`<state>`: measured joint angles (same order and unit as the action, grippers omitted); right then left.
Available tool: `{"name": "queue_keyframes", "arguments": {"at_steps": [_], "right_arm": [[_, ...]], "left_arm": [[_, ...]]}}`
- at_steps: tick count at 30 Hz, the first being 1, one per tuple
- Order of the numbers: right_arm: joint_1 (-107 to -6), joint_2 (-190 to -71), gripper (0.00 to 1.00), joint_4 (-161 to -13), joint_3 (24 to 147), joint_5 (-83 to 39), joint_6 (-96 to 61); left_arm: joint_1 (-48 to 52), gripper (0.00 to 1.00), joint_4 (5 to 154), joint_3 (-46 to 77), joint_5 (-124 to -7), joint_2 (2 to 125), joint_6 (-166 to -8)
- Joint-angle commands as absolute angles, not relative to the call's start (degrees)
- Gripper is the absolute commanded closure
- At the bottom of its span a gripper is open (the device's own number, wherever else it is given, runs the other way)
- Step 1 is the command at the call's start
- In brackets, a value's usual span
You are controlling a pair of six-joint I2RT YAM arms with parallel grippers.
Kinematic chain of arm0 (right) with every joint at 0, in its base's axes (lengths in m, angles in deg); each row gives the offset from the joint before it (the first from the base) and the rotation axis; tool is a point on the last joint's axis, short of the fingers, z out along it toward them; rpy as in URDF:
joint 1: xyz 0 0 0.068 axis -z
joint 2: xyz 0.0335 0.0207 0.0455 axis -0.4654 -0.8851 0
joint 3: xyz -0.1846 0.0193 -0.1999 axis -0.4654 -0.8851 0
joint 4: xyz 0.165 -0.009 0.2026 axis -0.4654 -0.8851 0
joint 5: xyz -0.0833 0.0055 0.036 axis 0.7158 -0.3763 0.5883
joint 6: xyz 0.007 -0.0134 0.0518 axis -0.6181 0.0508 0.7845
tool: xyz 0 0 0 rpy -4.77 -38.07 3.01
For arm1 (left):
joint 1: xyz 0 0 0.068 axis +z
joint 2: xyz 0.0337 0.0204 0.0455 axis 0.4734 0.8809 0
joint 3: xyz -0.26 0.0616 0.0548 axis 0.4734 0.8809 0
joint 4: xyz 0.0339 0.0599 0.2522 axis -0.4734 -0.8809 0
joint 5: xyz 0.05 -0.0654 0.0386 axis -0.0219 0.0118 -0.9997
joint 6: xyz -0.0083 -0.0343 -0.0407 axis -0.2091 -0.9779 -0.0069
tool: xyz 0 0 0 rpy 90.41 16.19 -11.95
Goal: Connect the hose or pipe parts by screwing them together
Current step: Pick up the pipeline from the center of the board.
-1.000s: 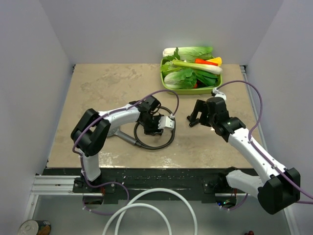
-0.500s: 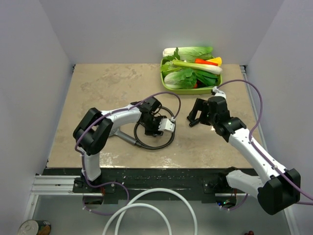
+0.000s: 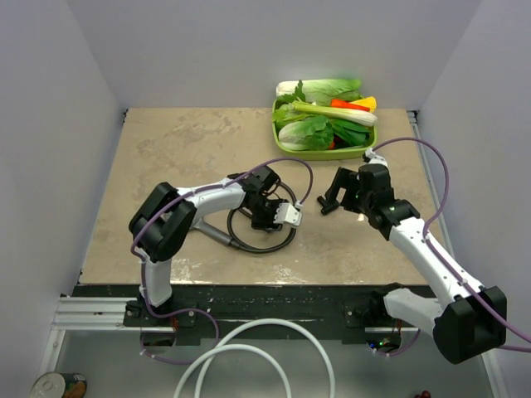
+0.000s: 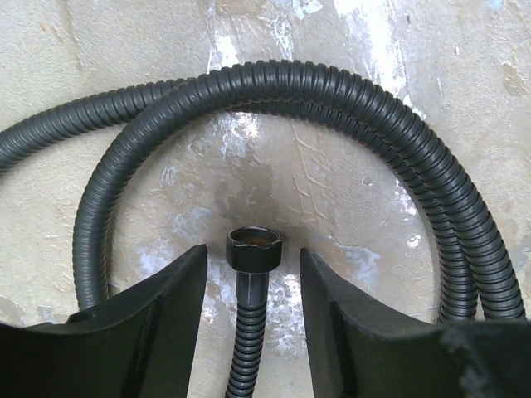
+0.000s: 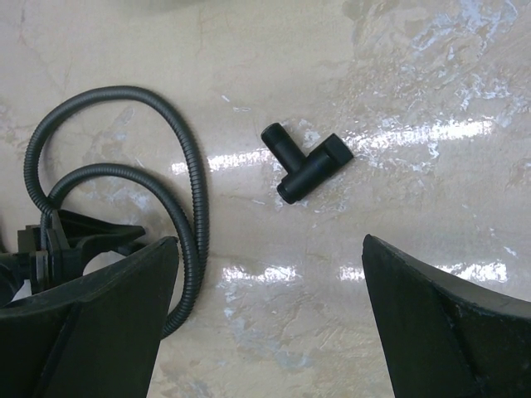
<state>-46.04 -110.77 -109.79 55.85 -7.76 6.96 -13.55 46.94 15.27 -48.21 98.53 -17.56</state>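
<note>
Mottled beige stone-look tabletop (image 3: 166, 149) runs between plain white walls, with a green plastic tray (image 3: 277, 137) of vegetables at its far edge, well apart from the work. My left gripper (image 4: 253, 255) hangs low over the coil of the long thin black ribbed flexible hose (image 4: 332, 87), and the hose's black end nut (image 4: 254, 246) lies on the surface right between my two fingers. Those jaws are parted, with a sliver of bare table showing on each side of the nut, so I straddle it without clamping it. My right gripper (image 5: 270, 242) is spread wide and holds nothing. It hovers above the small black T-shaped fitting (image 5: 305, 166), which lies on its side near the hose loop but apart from it. The dark grey hand shower head (image 3: 214, 233) lies under my left forearm in the overhead view. Only what looks like its handle shows, so I cannot say how its face sits.

I judge the step in hand to be the pick-up; nothing is joined yet. Next, my left fingers should close squarely on the nut or on the hose just behind it, keeping its open mouth free. My right should drop onto the fitting's body and leave one stub clear. The two axes must line up before any turning, or the thread may cross.
</note>
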Motion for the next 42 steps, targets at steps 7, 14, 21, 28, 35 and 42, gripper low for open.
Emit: {"name": "queue_keyframes", "arguments": {"at_steps": [7, 14, 21, 28, 35, 42], "right_arm": [[-44.61, -111.28, 0.06, -107.11, 55.88, -10.7, 5.03], [-44.17, -111.37, 0.06, -107.02, 55.97, -11.58, 4.85], [-43.91, -111.64, 0.06, -106.84, 56.06, -12.11, 4.76], [-43.82, -111.72, 0.06, -106.49, 55.8, -12.81, 4.85], [-43.73, -111.64, 0.06, -106.58, 55.71, -13.08, 4.76], [-43.73, -112.07, 0.06, -106.23, 55.53, -13.52, 5.03]], "left_arm": [[-14.2, 0.53, 47.27, 14.32, -47.53, 101.22, -16.56], [-14.2, 0.57, 47.45, 15.38, -48.15, 100.95, -16.12], [-14.11, 0.52, 47.36, 16.34, -48.93, 100.43, -15.86], [-13.67, 0.51, 47.62, 17.05, -49.64, 100.25, -15.86], [-12.79, 0.54, 47.36, 17.66, -49.73, 99.99, -15.51], [-12.44, 0.59, 48.32, 18.63, -49.29, 99.55, -15.95]]}}
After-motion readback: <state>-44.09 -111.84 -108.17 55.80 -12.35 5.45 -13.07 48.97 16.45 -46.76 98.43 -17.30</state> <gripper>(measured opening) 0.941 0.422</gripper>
